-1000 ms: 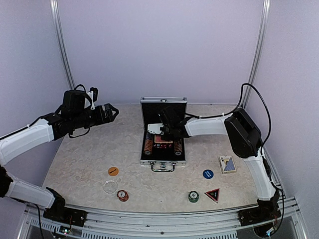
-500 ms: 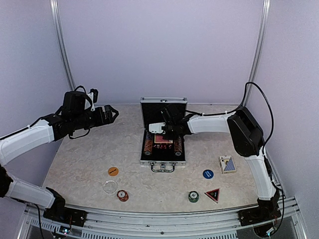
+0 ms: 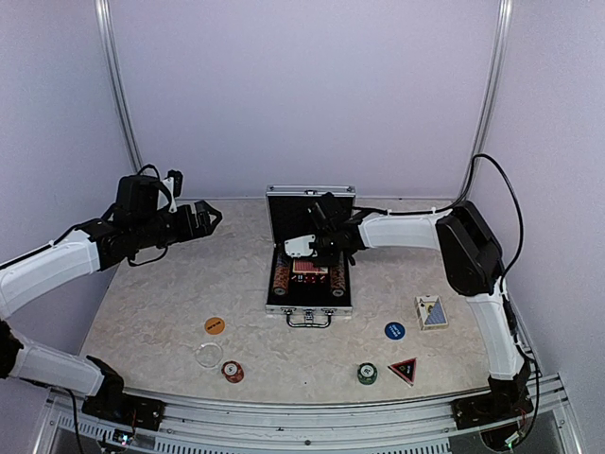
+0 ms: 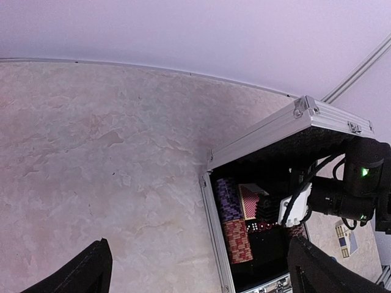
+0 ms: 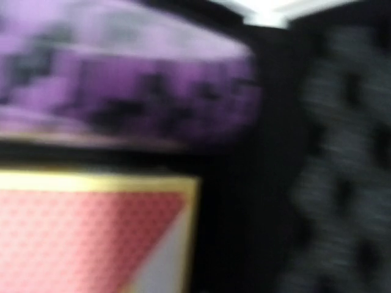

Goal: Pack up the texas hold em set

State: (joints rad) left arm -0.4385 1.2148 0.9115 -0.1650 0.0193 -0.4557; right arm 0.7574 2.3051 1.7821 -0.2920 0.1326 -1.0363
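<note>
The silver case stands open mid-table, lid upright. Chip stacks and the red deck lie inside. The left wrist view shows the case, purple chips, red chips and red deck. My right gripper reaches into the case over the red deck; its wrist view is a blur of red deck and purple chips, fingers unseen. My left gripper hangs open and empty above the table's left. The blue deck lies at the right.
On the table in front of the case lie an orange disc, a clear disc, a red chip stack, a green chip stack, the red-black triangle marker and a blue disc.
My right gripper has shifted a little toward the case's far end, its arm stretching out. My left arm has drifted slightly left.
</note>
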